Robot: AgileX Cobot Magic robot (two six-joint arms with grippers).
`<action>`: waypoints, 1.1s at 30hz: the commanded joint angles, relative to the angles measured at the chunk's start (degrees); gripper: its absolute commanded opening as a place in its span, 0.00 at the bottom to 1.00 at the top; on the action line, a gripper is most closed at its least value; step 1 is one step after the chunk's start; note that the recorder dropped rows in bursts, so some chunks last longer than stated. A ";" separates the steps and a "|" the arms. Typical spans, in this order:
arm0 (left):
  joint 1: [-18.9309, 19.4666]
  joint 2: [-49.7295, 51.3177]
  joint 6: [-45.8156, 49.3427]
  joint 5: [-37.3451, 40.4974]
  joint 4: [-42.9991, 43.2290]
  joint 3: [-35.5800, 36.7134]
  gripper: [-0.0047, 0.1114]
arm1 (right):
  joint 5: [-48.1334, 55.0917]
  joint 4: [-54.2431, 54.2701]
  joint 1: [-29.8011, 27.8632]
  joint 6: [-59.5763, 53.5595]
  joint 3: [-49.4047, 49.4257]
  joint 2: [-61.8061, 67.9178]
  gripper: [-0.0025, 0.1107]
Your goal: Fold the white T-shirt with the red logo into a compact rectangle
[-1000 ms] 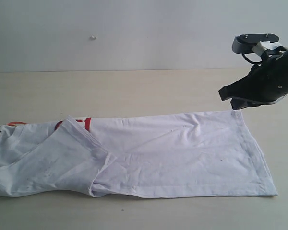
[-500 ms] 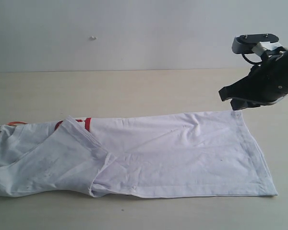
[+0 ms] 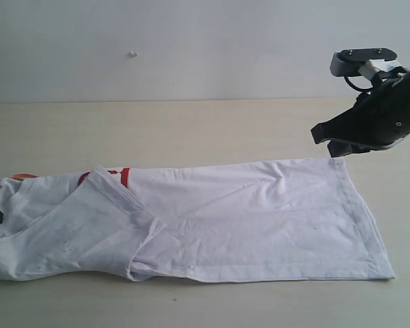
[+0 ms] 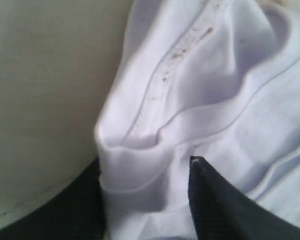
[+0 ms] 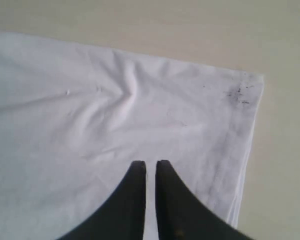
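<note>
The left gripper [image 4: 146, 192] has its fingers spread astride a bunched fold at the left end of the white T-shirt [image 3: 246, 219]. The shirt lies lengthwise on the table [image 3: 191, 130], with the red logo [image 3: 125, 175] peeking out. The right gripper [image 5: 150, 167], fingers nearly pressed together, hovers over the far hem corner.

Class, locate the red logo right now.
Exterior view: the red logo peeks out along the white T-shirt's upper edge, left of centre, mostly covered by a folded flap.

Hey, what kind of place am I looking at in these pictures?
Probably a robotics lab or test bench, not a home: a bare pale table against a blank wall, a black robot arm over it, and a lone white T-shirt spread on it.
</note>
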 commanded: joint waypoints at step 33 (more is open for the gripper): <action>-3.80 -13.76 3.40 6.27 -7.21 -0.98 0.04 | 17.64 6.71 -0.30 -0.68 -11.34 -1.52 0.17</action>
